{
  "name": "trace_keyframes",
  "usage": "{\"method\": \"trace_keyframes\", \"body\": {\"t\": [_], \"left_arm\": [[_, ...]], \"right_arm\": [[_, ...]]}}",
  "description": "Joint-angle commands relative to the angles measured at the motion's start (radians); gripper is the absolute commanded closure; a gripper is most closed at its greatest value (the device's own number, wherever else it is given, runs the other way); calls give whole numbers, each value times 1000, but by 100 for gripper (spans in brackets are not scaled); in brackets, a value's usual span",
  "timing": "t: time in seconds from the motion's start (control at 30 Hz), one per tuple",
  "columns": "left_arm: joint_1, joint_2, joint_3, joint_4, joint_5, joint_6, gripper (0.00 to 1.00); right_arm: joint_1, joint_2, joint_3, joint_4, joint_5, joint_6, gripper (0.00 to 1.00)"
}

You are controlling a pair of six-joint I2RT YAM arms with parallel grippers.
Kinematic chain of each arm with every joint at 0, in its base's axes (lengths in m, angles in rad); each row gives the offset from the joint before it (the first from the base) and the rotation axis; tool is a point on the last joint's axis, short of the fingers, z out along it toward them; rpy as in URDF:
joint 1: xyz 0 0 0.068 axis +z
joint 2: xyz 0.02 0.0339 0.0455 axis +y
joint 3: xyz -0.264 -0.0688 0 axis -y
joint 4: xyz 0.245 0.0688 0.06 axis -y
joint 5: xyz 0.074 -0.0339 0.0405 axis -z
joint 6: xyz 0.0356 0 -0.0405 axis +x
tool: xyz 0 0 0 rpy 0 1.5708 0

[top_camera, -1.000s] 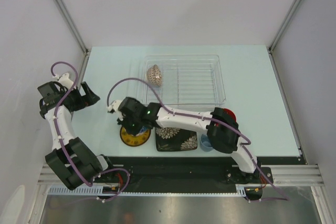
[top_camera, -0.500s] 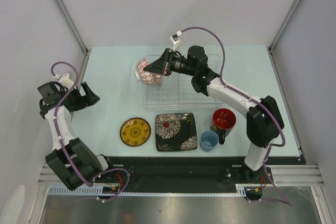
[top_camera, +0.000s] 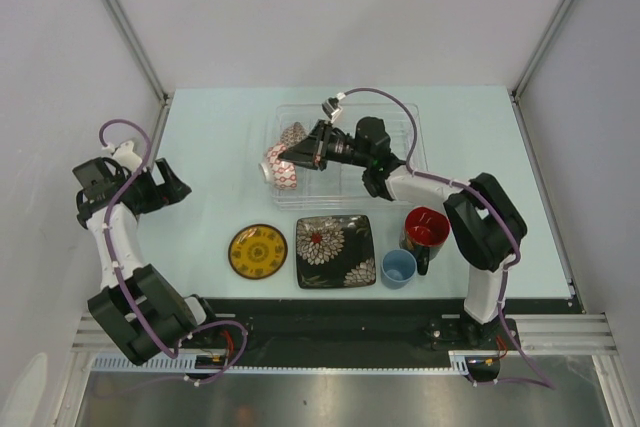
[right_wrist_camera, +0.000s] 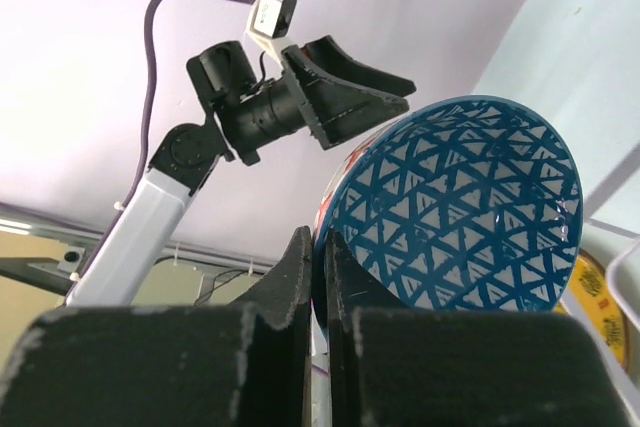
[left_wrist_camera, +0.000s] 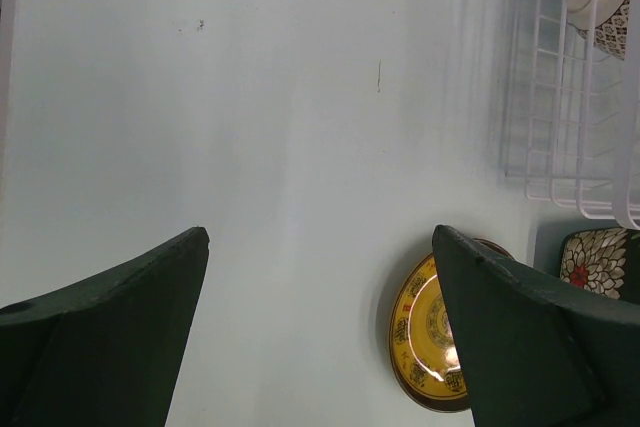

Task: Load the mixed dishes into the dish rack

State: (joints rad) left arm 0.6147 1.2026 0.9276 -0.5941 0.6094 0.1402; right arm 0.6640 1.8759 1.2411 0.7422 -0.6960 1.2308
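Note:
My right gripper (top_camera: 297, 154) is shut on the rim of the blue mosaic bowl (top_camera: 279, 167), held on edge over the left end of the clear dish rack (top_camera: 400, 162). In the right wrist view the bowl (right_wrist_camera: 460, 207) shows its blue triangle inside, its rim pinched between my fingers. The beige patterned bowl (top_camera: 292, 136) stands in the rack just behind it. The yellow saucer (top_camera: 258, 251), black square floral plate (top_camera: 335, 251), light-blue cup (top_camera: 398, 268) and black mug with red inside (top_camera: 425, 228) sit at the table's front. My left gripper (top_camera: 178, 187) is open and empty at the far left.
The left wrist view shows the bare table, the yellow saucer (left_wrist_camera: 430, 332), the rack's white wire dividers (left_wrist_camera: 560, 97) and the beige bowl (left_wrist_camera: 605, 2) at the top right. Grey walls close in the table on three sides.
A second ago my right gripper was low over the yellow saucer. It has since carried the blue mosaic bowl up to the rack and lowered it toward the rack's left end. The left arm stayed still.

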Motion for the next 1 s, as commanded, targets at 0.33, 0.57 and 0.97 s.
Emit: {"method": "trace_keyframes", "body": {"t": [0.33, 0.57, 0.97], "left_arm": [[10, -46, -18, 4, 30, 25, 0], [11, -54, -18, 1, 39, 22, 0], [11, -75, -18, -7, 50, 24, 0]], "right_arm": [[-29, 26, -48, 86, 159, -42, 100], [-12, 34, -71, 37, 251, -66, 100], [-3, 68, -71, -78, 351, -123, 100]]}}
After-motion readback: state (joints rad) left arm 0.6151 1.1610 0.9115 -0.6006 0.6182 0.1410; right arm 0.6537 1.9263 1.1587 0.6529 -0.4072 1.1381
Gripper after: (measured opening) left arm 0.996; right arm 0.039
